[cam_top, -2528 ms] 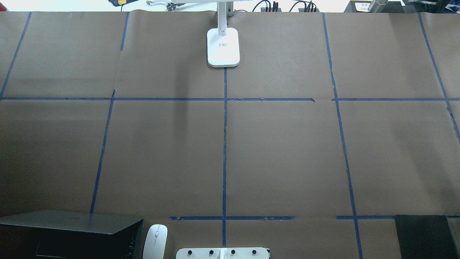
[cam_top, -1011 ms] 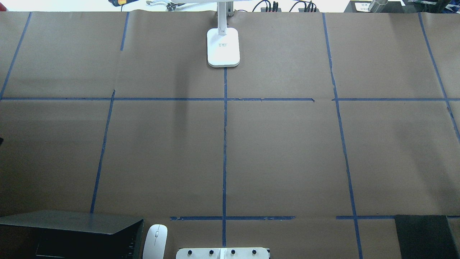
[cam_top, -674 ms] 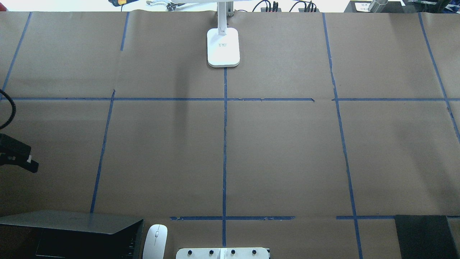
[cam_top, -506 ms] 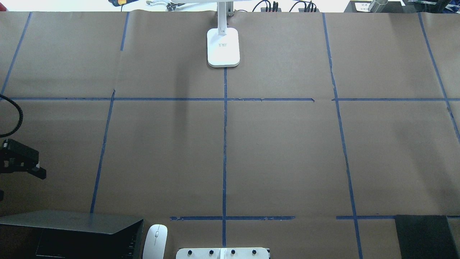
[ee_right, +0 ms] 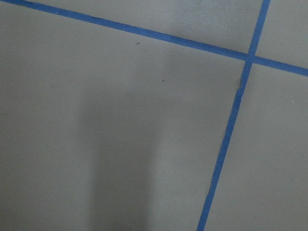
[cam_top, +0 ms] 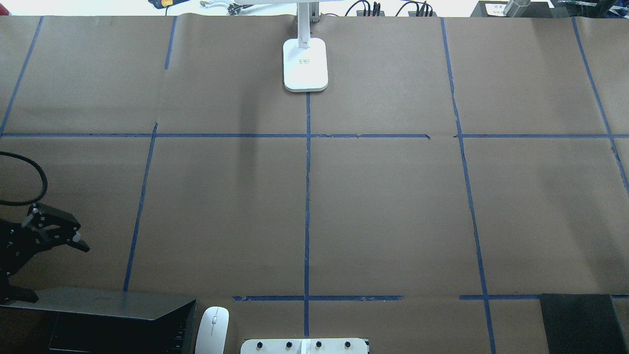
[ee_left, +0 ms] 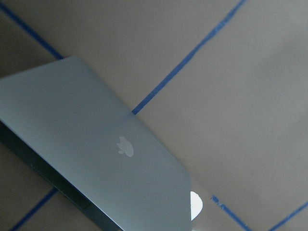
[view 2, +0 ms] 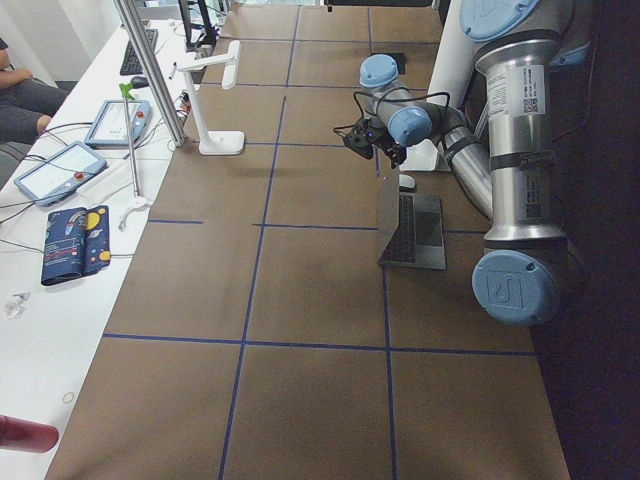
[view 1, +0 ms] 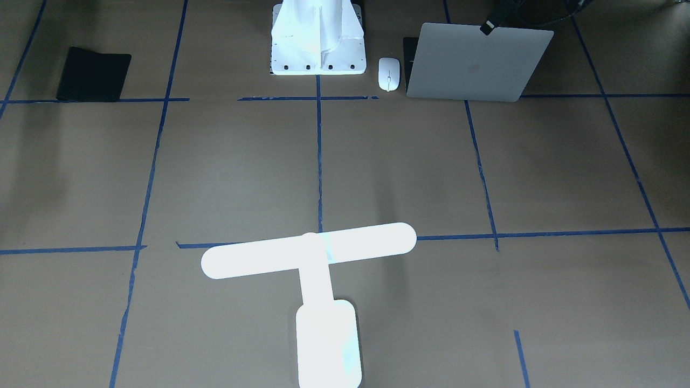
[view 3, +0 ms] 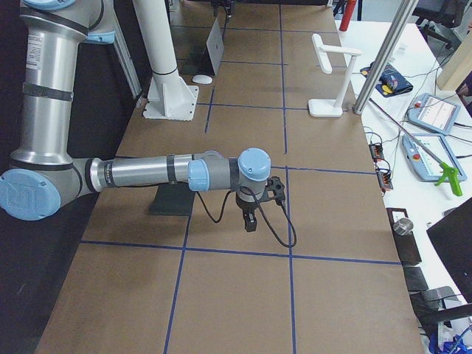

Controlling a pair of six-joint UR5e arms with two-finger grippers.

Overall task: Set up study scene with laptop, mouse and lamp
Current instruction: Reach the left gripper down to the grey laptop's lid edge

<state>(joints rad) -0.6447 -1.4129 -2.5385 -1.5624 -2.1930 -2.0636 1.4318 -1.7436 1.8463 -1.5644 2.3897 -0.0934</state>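
Note:
The grey laptop (cam_top: pixel 98 304) stands part open at the near left corner, with its lid raised (view 1: pixel 474 62). It also shows in the left wrist view (ee_left: pixel 96 154). The white mouse (cam_top: pixel 213 328) lies just right of it (view 1: pixel 389 74). The white lamp (view 1: pixel 310 250) stands at the far middle edge, its base (cam_top: pixel 305 64) on the centre tape line. My left gripper (cam_top: pixel 56 271) hovers over the lid's far left edge, looks open and holds nothing. My right gripper (view 3: pixel 250 221) hangs above bare paper at the right; it is open.
A thin black mat (cam_top: pixel 580 322) lies at the near right corner. The white bolted mount block (cam_top: pixel 304 345) sits at the near middle edge. Brown paper with a blue tape grid (cam_top: pixel 307 196) covers the table. Tablets and cables lie beyond the far edge (view 3: pixel 431 114).
My left gripper has come in from the left edge of the overhead view and moved down toward the laptop lid. Laptop, mouse and lamp have not moved.

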